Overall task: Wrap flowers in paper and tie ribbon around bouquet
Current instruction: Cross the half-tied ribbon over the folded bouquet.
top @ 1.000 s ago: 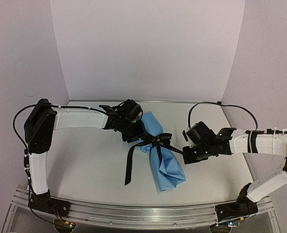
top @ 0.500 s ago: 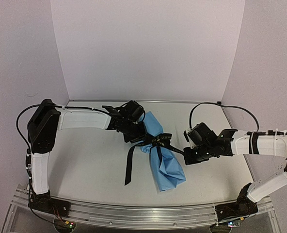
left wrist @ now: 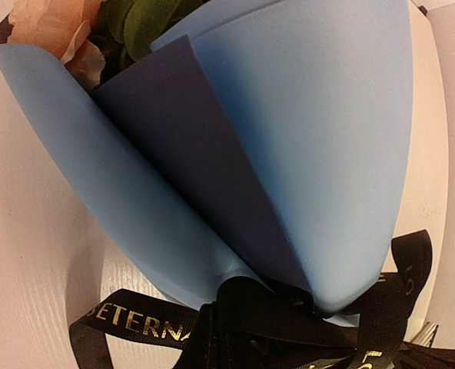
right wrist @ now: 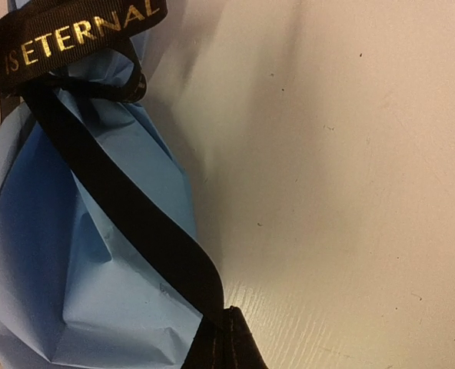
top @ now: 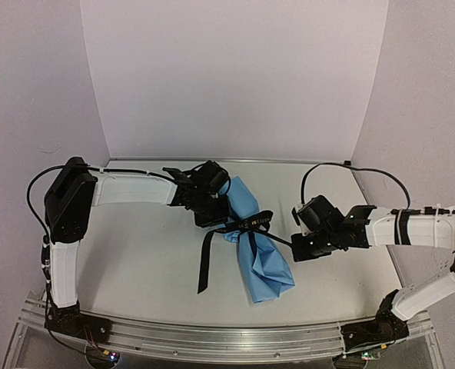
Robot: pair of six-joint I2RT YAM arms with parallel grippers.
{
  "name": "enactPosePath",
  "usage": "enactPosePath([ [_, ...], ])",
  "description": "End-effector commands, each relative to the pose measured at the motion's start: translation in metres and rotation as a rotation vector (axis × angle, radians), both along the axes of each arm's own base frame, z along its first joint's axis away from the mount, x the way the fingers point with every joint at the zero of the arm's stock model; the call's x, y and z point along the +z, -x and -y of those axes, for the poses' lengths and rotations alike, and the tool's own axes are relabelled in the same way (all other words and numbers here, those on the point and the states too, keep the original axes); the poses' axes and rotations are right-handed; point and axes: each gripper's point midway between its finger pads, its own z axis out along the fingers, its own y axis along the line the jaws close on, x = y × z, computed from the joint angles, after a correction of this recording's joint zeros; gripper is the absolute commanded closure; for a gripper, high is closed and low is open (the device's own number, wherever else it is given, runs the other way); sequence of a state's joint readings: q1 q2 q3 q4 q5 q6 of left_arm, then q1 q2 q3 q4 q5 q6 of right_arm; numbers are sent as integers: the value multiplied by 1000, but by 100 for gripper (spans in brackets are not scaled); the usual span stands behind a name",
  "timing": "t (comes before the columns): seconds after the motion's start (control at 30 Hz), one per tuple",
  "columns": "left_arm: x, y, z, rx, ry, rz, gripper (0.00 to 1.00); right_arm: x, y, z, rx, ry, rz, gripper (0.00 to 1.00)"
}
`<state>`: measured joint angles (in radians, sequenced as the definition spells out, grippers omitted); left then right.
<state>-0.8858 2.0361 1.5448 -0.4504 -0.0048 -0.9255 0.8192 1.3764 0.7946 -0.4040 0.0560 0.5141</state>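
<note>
Blue paper [top: 267, 265] already wraps the flowers [left wrist: 47, 23], ribbon [top: 204, 261] looped round; left claw [top: 212, 221] pressed together at the crossing, right claw [top: 295, 246] pinching a ribbon end, so tightening the tie apparently remains.

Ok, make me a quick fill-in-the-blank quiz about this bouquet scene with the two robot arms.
1. The paper wrapped round the flowers is light ___ on the outside.
2. The ribbon is black with ___ lettering.
3. The right gripper is shut on a strand of the ___.
Missing words: blue; gold; ribbon.
</note>
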Motion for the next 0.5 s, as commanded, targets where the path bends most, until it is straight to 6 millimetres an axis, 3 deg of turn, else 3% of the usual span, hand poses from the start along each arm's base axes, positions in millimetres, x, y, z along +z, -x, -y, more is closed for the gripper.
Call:
enactPosePath([
  [0.0,21,-5,4,-39,3,69,100,-6,4,-5,4,-2,-17,100],
  [0.1,21,-6,8,-62,7,77,100,-7,0,-8,1,2,-14,98],
  [0.23,20,-5,9,-78,11,82,100,-3,-4,-9,-17,-2,3,82],
  [0.47,20,-6,12,-95,12,94,100,35,-13,-14,-26,-69,86,57],
])
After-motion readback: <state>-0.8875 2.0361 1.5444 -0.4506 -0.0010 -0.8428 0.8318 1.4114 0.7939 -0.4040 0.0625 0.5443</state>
